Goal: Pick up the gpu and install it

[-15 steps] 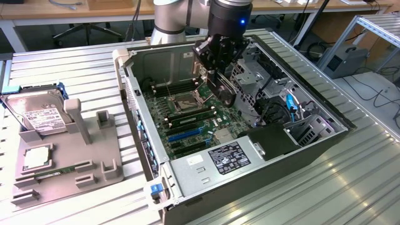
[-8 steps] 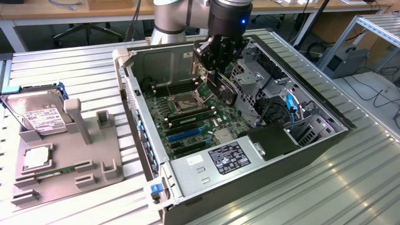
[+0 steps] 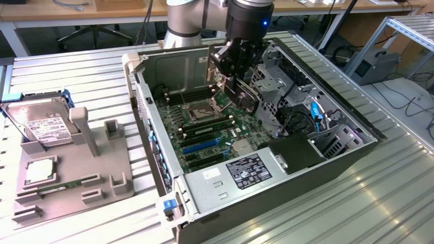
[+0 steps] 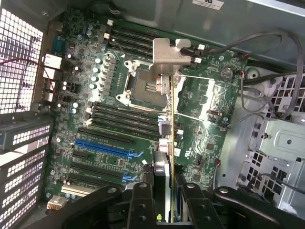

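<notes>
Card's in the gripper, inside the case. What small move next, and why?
Probably a short sideways shift toward the blue slot, with no descent yet. The gripper holds the gpu, and in the wrist view its bracket sits by the CPU socket, apart from that slot.

Claw [image 3: 235, 75] with gpu [image 3: 244, 97], seemingly above motherboard [image 3: 203, 136]

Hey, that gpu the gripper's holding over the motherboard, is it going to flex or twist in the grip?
Probably stiff: the gpu shows as a straight thin edge running out to its metal bracket. It may pivot a little, since the gripper clamps it near one end. Likely fragile too, with its board edge exposed.
</notes>
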Controlling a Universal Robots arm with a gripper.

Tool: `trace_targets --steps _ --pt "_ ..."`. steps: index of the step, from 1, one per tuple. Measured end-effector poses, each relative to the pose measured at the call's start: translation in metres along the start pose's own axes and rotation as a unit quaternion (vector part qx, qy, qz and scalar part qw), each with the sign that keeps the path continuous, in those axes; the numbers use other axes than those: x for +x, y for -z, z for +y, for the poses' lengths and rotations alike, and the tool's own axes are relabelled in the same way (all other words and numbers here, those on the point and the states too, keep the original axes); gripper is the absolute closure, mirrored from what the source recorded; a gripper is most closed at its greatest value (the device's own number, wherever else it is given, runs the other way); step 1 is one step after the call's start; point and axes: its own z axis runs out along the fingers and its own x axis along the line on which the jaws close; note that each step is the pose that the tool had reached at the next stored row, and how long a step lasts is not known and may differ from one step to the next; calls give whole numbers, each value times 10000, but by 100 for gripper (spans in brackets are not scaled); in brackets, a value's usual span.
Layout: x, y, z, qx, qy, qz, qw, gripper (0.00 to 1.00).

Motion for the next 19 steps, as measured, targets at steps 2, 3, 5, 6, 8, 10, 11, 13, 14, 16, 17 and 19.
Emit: trace_targets --steps 2,3,5,6,8,10,11,13,14,16,17,19 --pt "0 0 0 -2 69 -3 10000 73" --pt "0 0 0 -3 104 -4 9999 73" --pt "0 -1 0 -5 164 -7 9999 73" --pt "0 -1 0 -6 193 -8 9998 73" --pt "0 -1 0 -7 246 -10 9997 73" --pt "0 -1 0 -9 303 -13 9995 73" --pt "0 -1 0 -10 334 -14 9994 73" --pt "0 -1 0 -11 401 -16 9992 73" --pt "0 -2 0 -12 428 -17 9991 73" --pt "0 -2 0 -16 532 -22 9986 73" --pt "0 -2 0 -16 562 -23 9984 73" --pt "0 -2 0 -18 638 -26 9980 73"
